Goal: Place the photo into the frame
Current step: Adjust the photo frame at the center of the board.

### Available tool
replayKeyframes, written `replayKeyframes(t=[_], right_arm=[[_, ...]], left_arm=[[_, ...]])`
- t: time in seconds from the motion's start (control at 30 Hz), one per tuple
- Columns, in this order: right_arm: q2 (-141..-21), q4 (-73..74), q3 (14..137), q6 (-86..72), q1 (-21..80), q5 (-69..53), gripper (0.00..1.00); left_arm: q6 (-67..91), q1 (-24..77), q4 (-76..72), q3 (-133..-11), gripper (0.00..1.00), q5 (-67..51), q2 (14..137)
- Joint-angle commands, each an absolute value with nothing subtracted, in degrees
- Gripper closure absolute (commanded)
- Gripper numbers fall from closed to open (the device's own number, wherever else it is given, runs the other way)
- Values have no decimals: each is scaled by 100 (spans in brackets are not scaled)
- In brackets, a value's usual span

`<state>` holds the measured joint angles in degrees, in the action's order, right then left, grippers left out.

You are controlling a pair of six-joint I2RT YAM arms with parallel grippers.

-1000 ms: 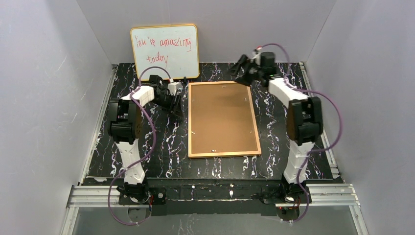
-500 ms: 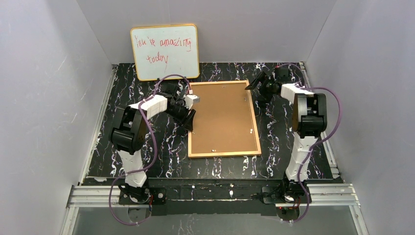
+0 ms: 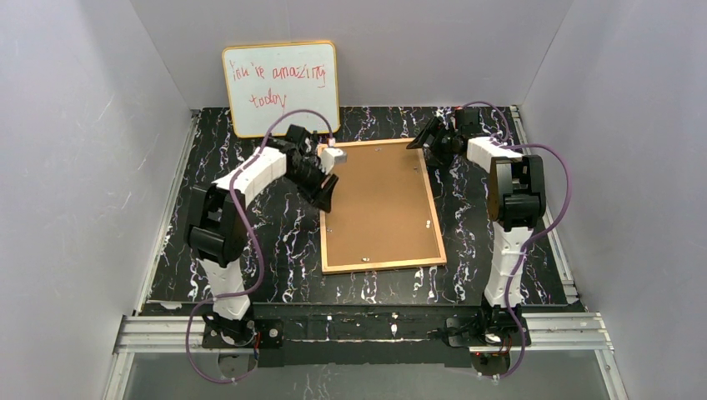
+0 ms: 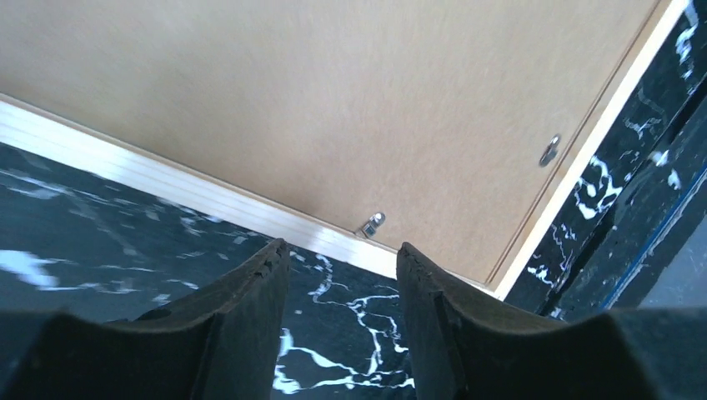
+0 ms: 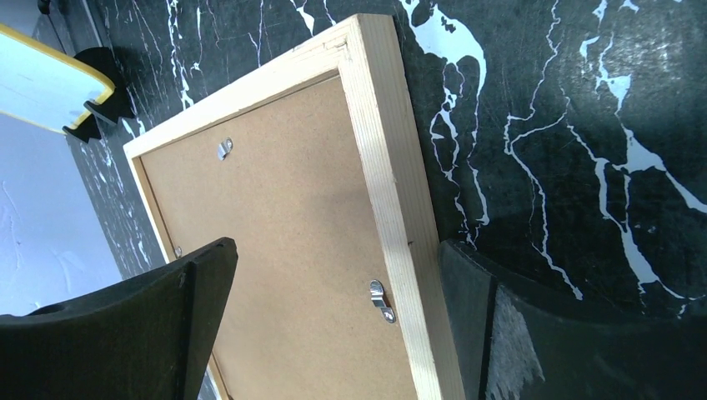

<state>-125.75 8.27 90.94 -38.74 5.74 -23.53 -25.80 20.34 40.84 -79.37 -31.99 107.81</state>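
Top external view: on the black marbled desk point(image 3: 283, 267) the frame point(image 3: 379, 204) lies centred, brown back up. The left pincer point(image 3: 327, 193) hangs at its left rail, jaws partly apart, holding nothing. Farther off, the right pincer point(image 3: 425, 140) is spread wide astride the far right corner. Behind, a whiteboard point(image 3: 281, 87) reads "you're amazing today" in red.

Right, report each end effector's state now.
Left end effector: open, holding nothing, beside the frame.
Right end effector: wide open, straddling the frame's edge, not closed on it.
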Motion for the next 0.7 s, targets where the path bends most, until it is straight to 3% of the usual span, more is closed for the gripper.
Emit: replayKeyframes(t=[0.0,0.13,0.3,0.67], right_arm=[[-12606,862,9050,-3880,619,-2393,1],[-12645,814,9089,-3880,616,-2455,1],[-12744,902,9330,-3899,622,-2593,1],[-12963,1105,9633,-3887,1101,-2851,2]], left_arm=[[-3062,1693,4815,-8774,50,-3619,10465],[-3729,1471,5018,-8517,49,-3156,10594],[-3887,1526,4237,-7303,51,-2449,10659],[-3738,2642,3718,-6517,51,-2298,10492]])
